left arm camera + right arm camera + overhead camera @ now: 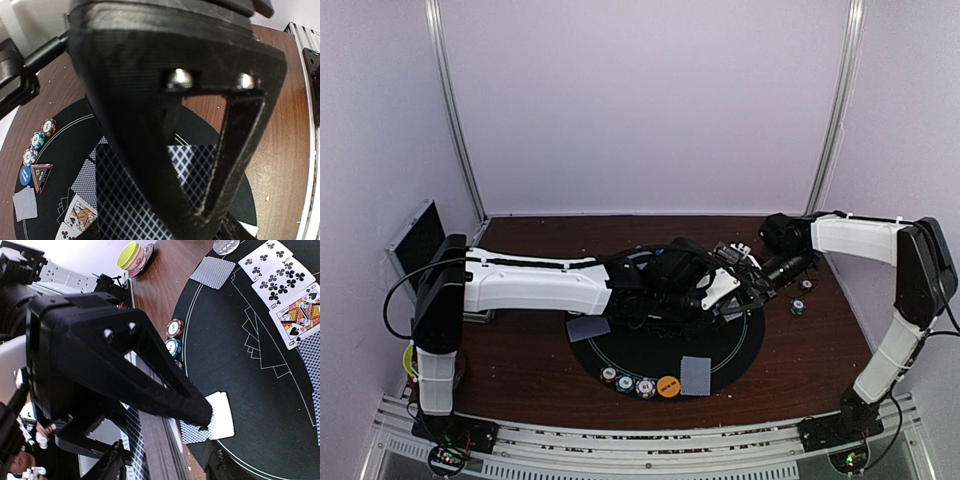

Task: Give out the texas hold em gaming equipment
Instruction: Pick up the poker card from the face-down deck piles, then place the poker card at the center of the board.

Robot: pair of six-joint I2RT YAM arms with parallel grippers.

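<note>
Both arms meet over the far half of the round black felt mat (725,352) on the dark brown wooden table (810,370).

The left gripper (712,292) looks clenched on the deck of grey-blue checked-back playing cards (125,215). Its fingers block most of the wrist view, so that's not fully certain. The right gripper (210,439) is right at that deck, with the stack edge-on between its fingers. Can't tell if it's gripping or loose.

Near side of the mat:
- first face-down card (588,328) towards the left edge
- second face-down card (696,375) at the near rim, just beside the round orange button (668,386)
- three small striped round poker chips (625,383) in a row left of that button

Mid-mat: face-up cards (282,280) in an overlapping row, clubs plus a court card.

Far rim, left wrist view only: the red triangle marker (41,176) touches the round blue button (24,176), with a second chip row (37,141) beside them.

Two loose chips (799,306) lie on bare wood right of the mat. The yellow-green bowl (129,255) sits off the mat by the left arm's base.
</note>
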